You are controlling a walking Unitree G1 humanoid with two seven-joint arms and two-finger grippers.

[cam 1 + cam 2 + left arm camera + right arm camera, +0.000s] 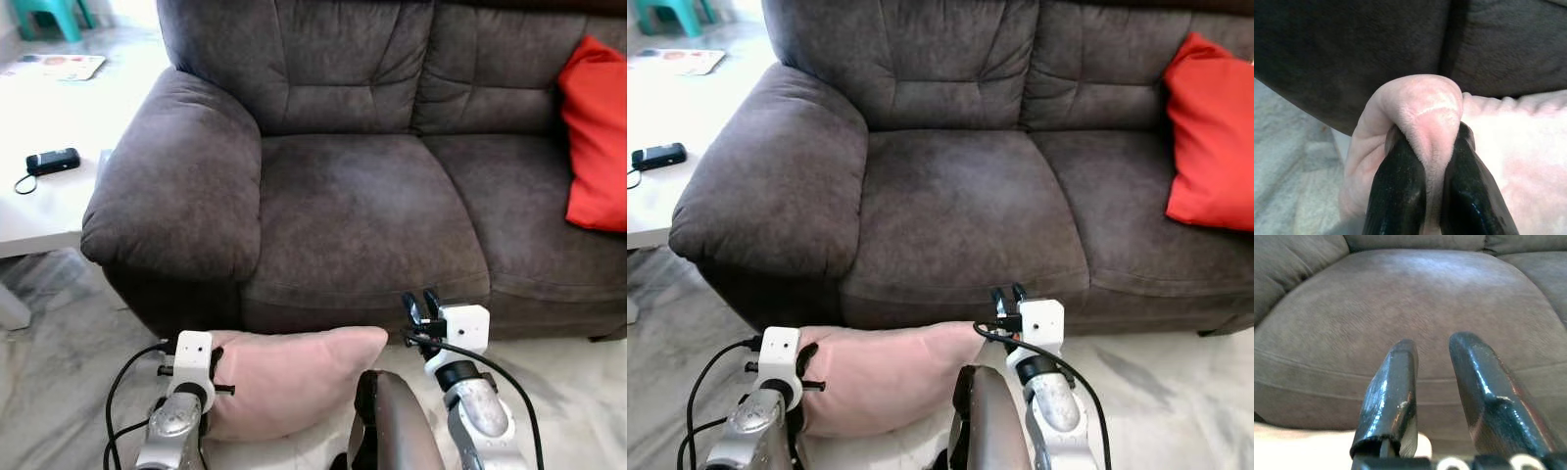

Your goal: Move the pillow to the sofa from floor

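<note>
Pink pillow (289,377) is seen low in front of the sofa (362,211), just below its front edge, near the left armrest. Left gripper (1425,147): fingers (1398,191) are clamped on a bunched corner of the pillow. Right gripper (1432,352): fingers are parted slightly, nothing is held, raised at the sofa's front edge, aimed at the seat cushion. A red cushion (596,132) is seen at the sofa's right end.
</note>
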